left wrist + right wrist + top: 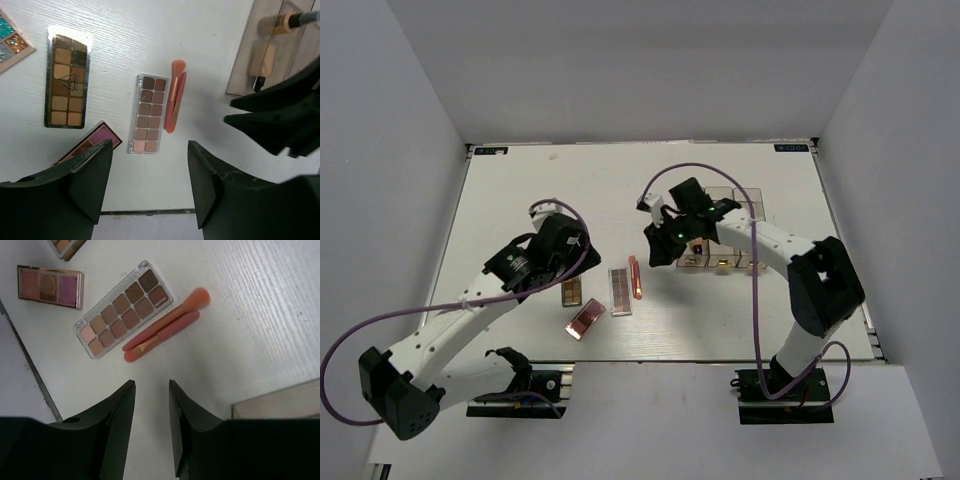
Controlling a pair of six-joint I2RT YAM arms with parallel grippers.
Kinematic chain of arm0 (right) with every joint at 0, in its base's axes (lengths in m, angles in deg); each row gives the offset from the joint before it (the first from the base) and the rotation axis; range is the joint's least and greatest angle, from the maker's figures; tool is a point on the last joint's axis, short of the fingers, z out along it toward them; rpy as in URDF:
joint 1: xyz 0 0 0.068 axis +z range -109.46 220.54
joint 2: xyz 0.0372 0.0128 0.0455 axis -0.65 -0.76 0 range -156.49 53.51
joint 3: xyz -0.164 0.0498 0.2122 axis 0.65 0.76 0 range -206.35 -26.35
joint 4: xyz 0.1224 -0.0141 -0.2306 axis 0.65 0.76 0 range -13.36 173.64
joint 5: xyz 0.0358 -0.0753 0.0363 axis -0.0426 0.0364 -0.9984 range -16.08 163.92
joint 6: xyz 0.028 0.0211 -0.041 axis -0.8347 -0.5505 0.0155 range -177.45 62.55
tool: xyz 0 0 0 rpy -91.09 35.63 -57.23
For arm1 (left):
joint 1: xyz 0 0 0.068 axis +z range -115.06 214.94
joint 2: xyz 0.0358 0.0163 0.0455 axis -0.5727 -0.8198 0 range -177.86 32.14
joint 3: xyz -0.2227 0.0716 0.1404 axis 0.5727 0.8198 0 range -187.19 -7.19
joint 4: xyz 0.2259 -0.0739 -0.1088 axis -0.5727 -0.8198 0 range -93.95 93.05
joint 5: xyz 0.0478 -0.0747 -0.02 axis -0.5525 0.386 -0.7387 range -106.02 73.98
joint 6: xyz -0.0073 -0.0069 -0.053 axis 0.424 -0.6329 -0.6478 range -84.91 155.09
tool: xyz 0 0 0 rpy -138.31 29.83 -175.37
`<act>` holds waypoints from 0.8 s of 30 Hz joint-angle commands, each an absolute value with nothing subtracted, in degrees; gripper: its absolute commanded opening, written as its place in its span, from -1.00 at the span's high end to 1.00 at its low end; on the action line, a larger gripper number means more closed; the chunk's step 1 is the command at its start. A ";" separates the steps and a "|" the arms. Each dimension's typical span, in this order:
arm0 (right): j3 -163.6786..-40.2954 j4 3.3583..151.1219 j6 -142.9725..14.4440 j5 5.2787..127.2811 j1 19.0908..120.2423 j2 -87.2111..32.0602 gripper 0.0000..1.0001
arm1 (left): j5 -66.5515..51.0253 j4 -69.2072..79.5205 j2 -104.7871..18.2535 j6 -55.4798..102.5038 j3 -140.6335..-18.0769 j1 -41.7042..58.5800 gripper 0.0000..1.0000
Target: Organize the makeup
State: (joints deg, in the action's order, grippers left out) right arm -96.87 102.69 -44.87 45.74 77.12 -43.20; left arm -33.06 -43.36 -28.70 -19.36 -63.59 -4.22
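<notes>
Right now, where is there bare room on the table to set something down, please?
Bare: the far table behind the palettes, left of the clear box, and the near strip before that box. Crowded: around the palettes and pink brushes.

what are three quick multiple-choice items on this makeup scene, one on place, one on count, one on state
1. Where do the pink brushes lie? A in the box; B beside the clear-cased palette; C in a gripper.
2. How many pans does that palette hold? A six; B twenty; C twelve.
3. The left gripper is: A open and empty; B shut on a brush; C shut on a palette.
Answers: 1 B, they lie along its long edge on the table; 2 C, two rows of six; 3 A, its fingers stand wide apart, holding nothing.
</notes>
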 commanded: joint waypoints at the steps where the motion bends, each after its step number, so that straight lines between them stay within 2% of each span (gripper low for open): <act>1: -102.64 105.30 -51.55 51.86 79.73 -47.29 0.23 | -37.20 -46.87 -24.65 -23.53 -61.07 -4.00 -0.45; 11: -103.96 102.58 -56.83 57.57 83.69 -50.29 0.08 | -37.91 -50.38 -19.01 -28.54 -55.09 -4.00 -0.50; 16: -104.22 102.22 -56.83 57.75 83.70 -50.30 0.00 | -39.40 -52.84 -25.94 -28.45 -54.91 -4.00 -0.55; 19: -105.01 102.74 -56.22 57.75 83.52 -49.86 -0.19 | -41.16 -53.90 -33.04 -27.93 -56.84 -4.00 -0.64; 20: -105.19 102.75 -55.96 57.84 83.17 -49.33 -0.38 | -41.42 -53.47 -34.64 -27.49 -57.19 -4.00 -0.67; 24: -106.07 103.19 -54.99 58.36 82.73 -48.01 -0.48 | -38.44 -47.33 -40.97 -19.95 -57.37 -0.67 -0.72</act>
State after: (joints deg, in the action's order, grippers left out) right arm -103.30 103.58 -55.58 57.54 83.19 -50.06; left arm -38.66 -50.88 -39.39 -24.83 -55.46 -2.82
